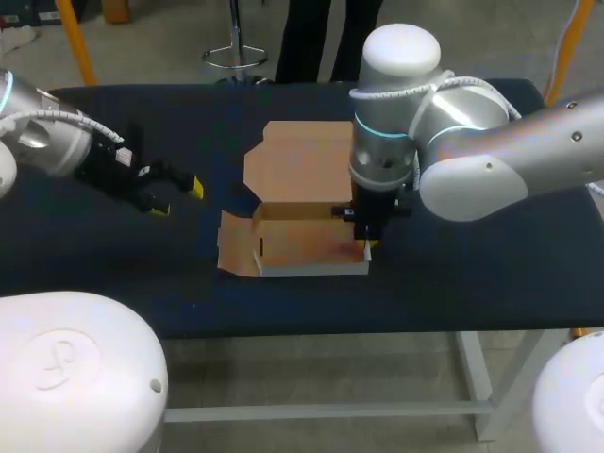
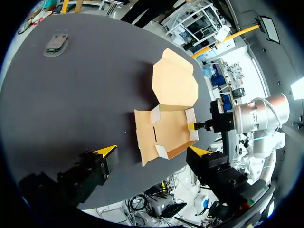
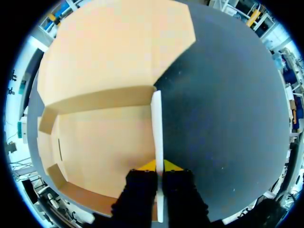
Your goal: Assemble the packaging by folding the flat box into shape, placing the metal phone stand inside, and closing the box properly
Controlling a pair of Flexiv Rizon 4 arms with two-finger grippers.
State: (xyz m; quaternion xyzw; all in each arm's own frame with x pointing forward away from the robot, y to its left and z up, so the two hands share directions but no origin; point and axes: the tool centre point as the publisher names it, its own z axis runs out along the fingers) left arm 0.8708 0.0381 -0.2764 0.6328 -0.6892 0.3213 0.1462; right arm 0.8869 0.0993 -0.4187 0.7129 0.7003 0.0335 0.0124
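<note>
A half-folded brown cardboard box (image 1: 302, 241) lies mid-table, its front, back and right walls raised, its lid (image 1: 297, 160) flat behind it and a flap spread flat at its left. My right gripper (image 1: 366, 247) points straight down and is shut on the box's right side wall (image 3: 157, 123), one yellow tip on each face (image 3: 159, 166). My left gripper (image 1: 175, 195) hovers open to the left of the box, apart from it; the box (image 2: 166, 126) lies ahead of its spread fingers (image 2: 152, 152). The grey metal phone stand (image 2: 56, 43) lies on the cloth away from the box, seen only in the left wrist view.
The dark cloth of the table (image 1: 472, 274) is bare to the right of the box and along the front edge. My right arm's bulky elbow (image 1: 472, 151) hangs over the table's back right.
</note>
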